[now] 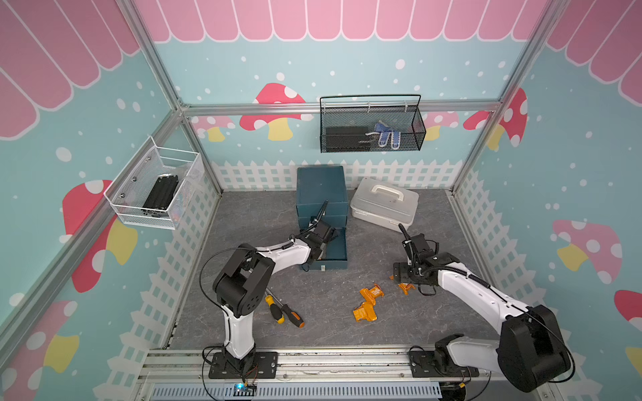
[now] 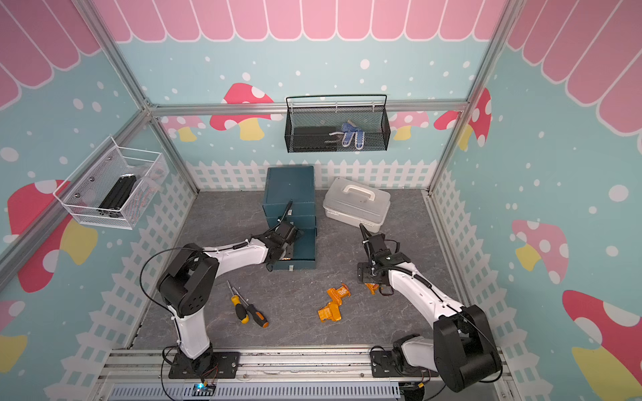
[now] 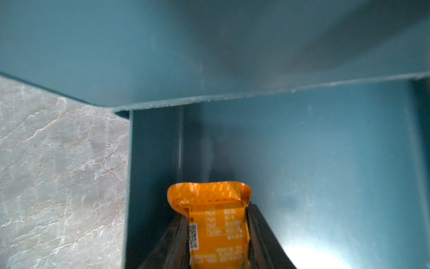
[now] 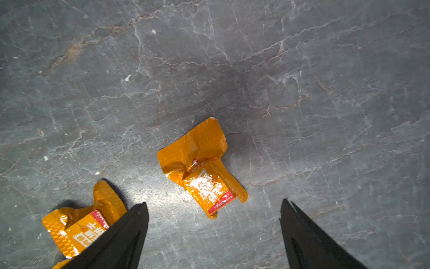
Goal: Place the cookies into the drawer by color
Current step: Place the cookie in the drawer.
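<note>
Over the pulled-out bottom drawer (image 3: 302, 151) of the teal cabinet (image 1: 321, 189): left gripper (image 3: 217, 212) pinches an orange cookie (image 3: 209, 193) between narrow fingers, flared end pointing into the tray.

Step in hand: depositing orange.

Next move, as I judge it: part the fingers and let the cookie drop clear of the side wall.

Right gripper (image 4: 214, 202) hovers with fingers wide, straddling a second orange cookie (image 4: 200, 163) on the table (image 4: 302, 69). It needs to descend, then close.

A third cookie (image 1: 372, 292) and a fourth cookie (image 1: 364, 311) lie near.
</note>
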Robot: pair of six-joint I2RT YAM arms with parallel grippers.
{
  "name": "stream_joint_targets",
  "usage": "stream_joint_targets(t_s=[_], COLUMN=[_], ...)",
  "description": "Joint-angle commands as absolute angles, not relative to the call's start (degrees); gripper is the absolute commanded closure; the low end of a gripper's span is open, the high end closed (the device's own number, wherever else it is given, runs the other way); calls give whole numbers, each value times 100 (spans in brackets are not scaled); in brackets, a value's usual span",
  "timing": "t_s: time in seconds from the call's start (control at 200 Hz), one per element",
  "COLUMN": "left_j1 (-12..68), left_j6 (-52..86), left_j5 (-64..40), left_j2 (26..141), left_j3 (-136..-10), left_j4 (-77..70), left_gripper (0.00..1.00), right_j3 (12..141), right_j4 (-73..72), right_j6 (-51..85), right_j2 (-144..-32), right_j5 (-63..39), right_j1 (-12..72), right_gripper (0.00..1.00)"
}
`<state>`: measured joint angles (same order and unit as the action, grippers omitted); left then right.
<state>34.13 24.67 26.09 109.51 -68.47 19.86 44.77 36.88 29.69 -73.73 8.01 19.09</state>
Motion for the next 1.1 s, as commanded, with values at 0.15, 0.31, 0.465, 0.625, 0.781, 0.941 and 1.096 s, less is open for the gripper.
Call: stream_joint_targets(t_s=[0.15, 0.31, 0.465, 0.625, 0.781, 0.941, 1.096], left_j1=[3339, 3344, 3356, 3472, 3707, 3937, 4092], left_j6=[2477, 2540, 2552, 2516, 2511, 2460, 2497], left_j5=[2749, 2742, 2723, 2663, 2676, 2919, 3013], left_j2=[11212, 11143, 10997, 10749, 10317, 10005, 9654], left_j3=[-6763, -6553, -6476, -6399, -6307, -6294, -6042], left_j4=[1910, 1665, 1576, 1443, 1370, 1445, 1418], left_gripper=[59, 54, 45, 34, 31, 28, 28], right_j3=[4283, 4262, 4248, 4368, 4432, 4484, 4657], right_j4=[3488, 3401, 3450, 3524, 3454, 3433, 3360], right_j6=[2638, 2603, 2562, 2462, 2352, 2332, 2346], right_j2=[-7792, -7974, -8146, -8357, -8510, -8601, -8765], right_j5=[83, -112, 241, 444, 320, 388, 521], right_j1=[1736, 1731, 1731, 1731, 1734, 1734, 1731], right_gripper=[10, 13, 14, 14, 19, 26, 32])
